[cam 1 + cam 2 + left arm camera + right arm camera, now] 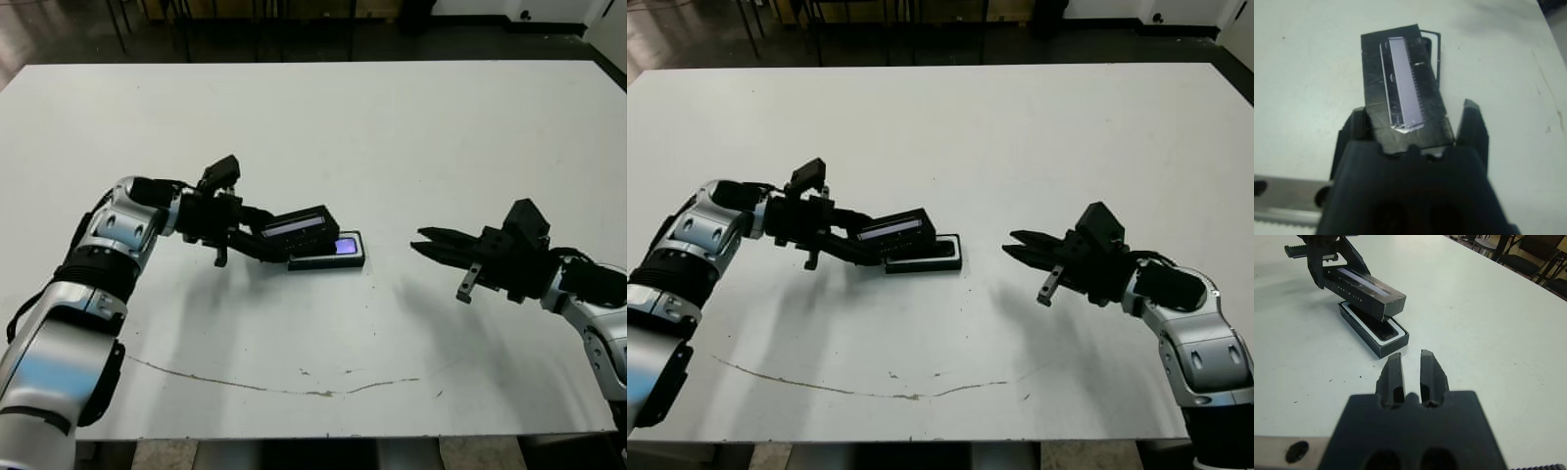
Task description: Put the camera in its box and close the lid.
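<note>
White surface (411,127) fills most of the head views, with a thin brownish scuff line (294,389) near its front edge; dark floor and chair legs sit beyond the far edge.

Small shallow rectangular box with black rim and white lining (1382,345) lies flat on the surface around mid-table, a bit to the robot's left of centre. Slim black bar-shaped camera (1374,326) lies inside it, purplish-blue glow (346,247) visible at the end facing the right arm.

Left gripper (263,245) has its jaws closed on one end of the flat black rectangular lid with the long pale greyish window strip (300,226). Lid is tilted, held over the box's left end, window side up; its free end points toward the right arm and is raised above the box. The right wrist view shows a gap between the lid's free end and the box rim. Whether the gripped end touches the box cannot be told.

Right gripper (427,241) hovers above the surface well apart from the box, on the robot's right, fingertips pointing toward it. Its jaws are nearly together with a narrow slot between, holding nothing.
</note>
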Robot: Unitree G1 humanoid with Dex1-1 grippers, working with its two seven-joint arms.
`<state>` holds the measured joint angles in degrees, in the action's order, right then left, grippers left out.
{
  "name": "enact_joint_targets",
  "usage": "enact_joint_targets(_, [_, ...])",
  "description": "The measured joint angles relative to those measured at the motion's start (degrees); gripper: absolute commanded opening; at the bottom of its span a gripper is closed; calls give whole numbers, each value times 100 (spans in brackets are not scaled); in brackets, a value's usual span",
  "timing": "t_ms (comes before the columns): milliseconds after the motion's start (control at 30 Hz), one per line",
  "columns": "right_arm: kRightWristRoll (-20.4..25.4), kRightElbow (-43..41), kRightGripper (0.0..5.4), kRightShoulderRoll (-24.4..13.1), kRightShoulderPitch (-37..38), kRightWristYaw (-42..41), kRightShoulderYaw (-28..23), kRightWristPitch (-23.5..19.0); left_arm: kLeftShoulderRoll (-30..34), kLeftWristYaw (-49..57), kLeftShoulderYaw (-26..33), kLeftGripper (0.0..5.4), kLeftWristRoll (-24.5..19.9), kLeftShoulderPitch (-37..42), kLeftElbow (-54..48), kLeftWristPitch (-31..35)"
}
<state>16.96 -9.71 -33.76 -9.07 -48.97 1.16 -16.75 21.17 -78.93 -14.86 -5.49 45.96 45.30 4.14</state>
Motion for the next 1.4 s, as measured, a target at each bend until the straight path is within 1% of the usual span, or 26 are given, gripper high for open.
enact_joint_targets(200, [8,-102,0,-27,22,1,-3,-174,-179,-1,-18,106,120,161,355,-223])
enact_joint_targets(367, [17,-132,0,-79,72,-1,-32,-179,-317,-65,-103,106,227,204,513,-323])
enact_joint_targets(733, [30,-137,0,-98,91,-13,-117,-167,-356,-103,-344,106,451,250,136,-204])
enact_joint_targets(900, [34,-126,0,-107,90,-37,-118,-169,-368,-103,-381,106,476,274,111,-119])
enact_joint_targets(1000, [38,-125,0,-108,91,-44,-122,-172,-368,-99,-421,106,522,287,115,-188])
enact_joint_targets(1267, [40,-91,0,-130,91,-99,-138,-166,-444,216,-709,104,985,353,130,-432])
enact_joint_targets(1400, [61,-82,0,-132,90,-120,-146,-170,-559,385,-862,104,1152,491,346,-655])
